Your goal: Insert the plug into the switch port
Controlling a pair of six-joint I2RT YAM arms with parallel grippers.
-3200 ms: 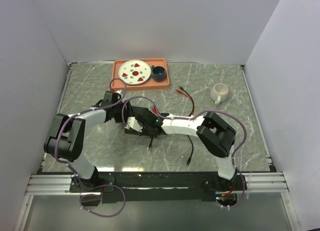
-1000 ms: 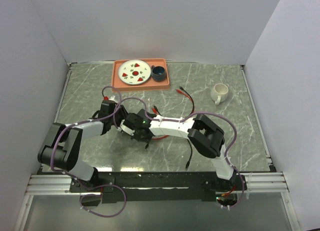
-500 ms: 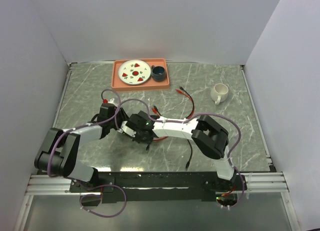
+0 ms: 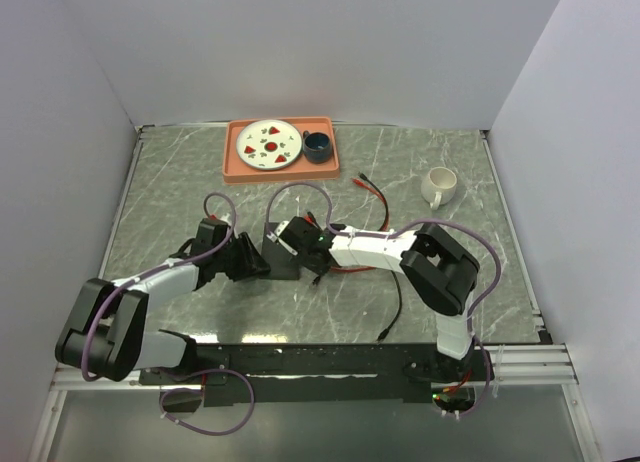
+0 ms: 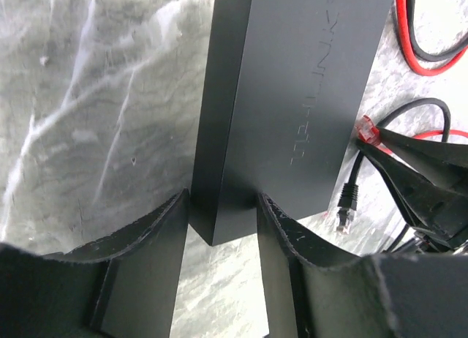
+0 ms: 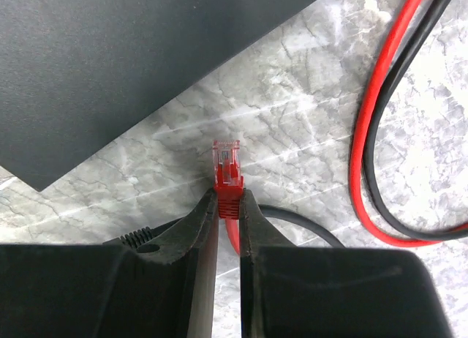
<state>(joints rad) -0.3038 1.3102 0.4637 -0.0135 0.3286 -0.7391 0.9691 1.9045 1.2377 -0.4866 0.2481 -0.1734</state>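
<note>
Pinching the red plug (image 6: 227, 166), the right hand (image 6: 229, 200) hovers just beside the switch (image 5: 292, 96), whose end the left hand's open fingers flank.

A: What does the right gripper (image 6: 229, 200) pinch?
B: A red plug (image 6: 227, 161), its clear tip toward the black switch (image 6: 110, 60) — close, not touching. Red and black wires (image 6: 376, 155) curve over the marble table (image 6: 292, 126).

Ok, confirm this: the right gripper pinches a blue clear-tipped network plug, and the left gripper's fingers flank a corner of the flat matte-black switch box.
Wrong colour: the right wrist view shows the right gripper pinching a red clear-tipped network plug. The rest holds.
</note>
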